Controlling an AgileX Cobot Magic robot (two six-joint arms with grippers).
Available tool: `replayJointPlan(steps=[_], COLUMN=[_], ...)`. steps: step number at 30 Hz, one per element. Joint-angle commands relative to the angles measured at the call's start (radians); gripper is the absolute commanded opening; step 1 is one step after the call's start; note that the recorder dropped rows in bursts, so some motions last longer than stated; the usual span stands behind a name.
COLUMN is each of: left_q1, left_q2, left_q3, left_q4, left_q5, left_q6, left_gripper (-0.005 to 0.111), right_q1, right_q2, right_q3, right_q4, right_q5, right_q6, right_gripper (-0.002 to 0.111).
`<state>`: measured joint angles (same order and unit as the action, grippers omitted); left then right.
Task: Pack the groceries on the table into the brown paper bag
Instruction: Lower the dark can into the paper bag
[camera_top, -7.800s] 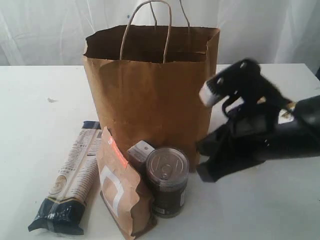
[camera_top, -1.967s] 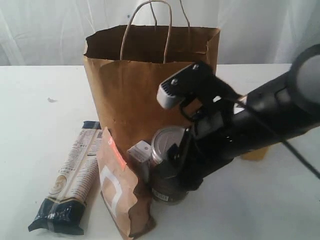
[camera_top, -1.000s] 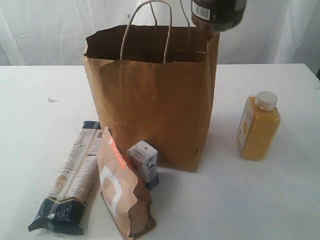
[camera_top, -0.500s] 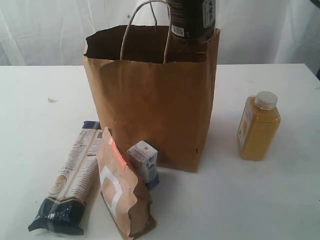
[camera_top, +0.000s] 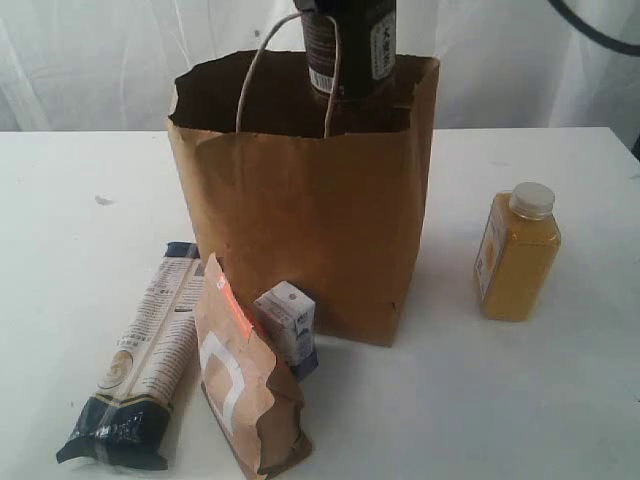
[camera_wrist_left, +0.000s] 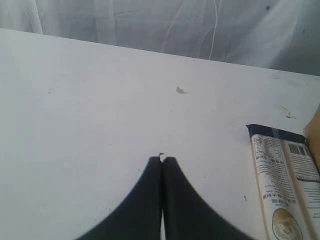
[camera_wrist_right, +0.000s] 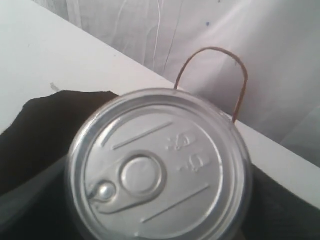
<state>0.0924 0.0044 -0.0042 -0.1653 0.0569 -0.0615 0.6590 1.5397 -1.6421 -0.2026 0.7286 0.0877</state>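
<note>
1. The right end effector (camera_wrist_right: 157, 175) is gripping the can (camera_top: 345, 45) by its sides, its jaws spread wide around it. The wrist view looks straight down on the pull-tab lid.
2. The can hangs upright at the mouth of the paper bag (camera_top: 300, 220). Its bottom edge shows above the bag's front rim, so it has yet to go down behind it. Directly under this end effector is the dark open inside of the bag, with one twisted handle (camera_wrist_right: 215, 75) just beyond the can.
3. The can is not yet released, so I judge this item about half done: it is above the opening and has yet to be lowered and let go.
4. The left end effector (camera_wrist_left: 161, 165) is closed on nothing and sits low over bare surface (camera_wrist_left: 75, 125). The pasta packet (camera_wrist_left: 285, 190) lies flat near it, off to one side and not touching it.
5. Four items remain outside the bag, all well below the right end effector. These are the pasta packet, the pouch (camera_top: 245, 385), the small carton (camera_top: 290, 325) and the juice bottle (camera_top: 517, 255).
6. The pouch and carton stand close together at the foot of the bag. The bottle stands alone and upright, well apart on the right end effector's side.
7. No jar shows anywhere on the surface. I cannot tell if it is already in the bag, because the bag's inside is too dark.
8. Overall the job seems under halfway, with most of the packing left.
</note>
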Motion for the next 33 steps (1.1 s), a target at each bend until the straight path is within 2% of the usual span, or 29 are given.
replayJointPlan(steps=[1, 12, 33], left_q1=[-0.007, -0.007, -0.007], left_q2=[-0.004, -0.004, -0.004], left_q3=[0.004, 0.004, 0.004], left_q4=[-0.001, -0.001, -0.001], left_q5=[-0.003, -0.003, -0.003], left_q6=[-0.003, -0.003, -0.003], left_gripper=[0.000, 0.000, 0.000], right_q1=[-0.007, -0.009, -0.042], right_q2=[0.022, 0.100, 0.153], right_q3=[-0.010, -0.010, -0.010], right_q4=[0.026, 0.029, 0.081], right_q5=[-0.028, 0.061, 0.073], right_q6=[-0.006, 0.005, 0.025], right_gripper=[0.000, 0.000, 0.000])
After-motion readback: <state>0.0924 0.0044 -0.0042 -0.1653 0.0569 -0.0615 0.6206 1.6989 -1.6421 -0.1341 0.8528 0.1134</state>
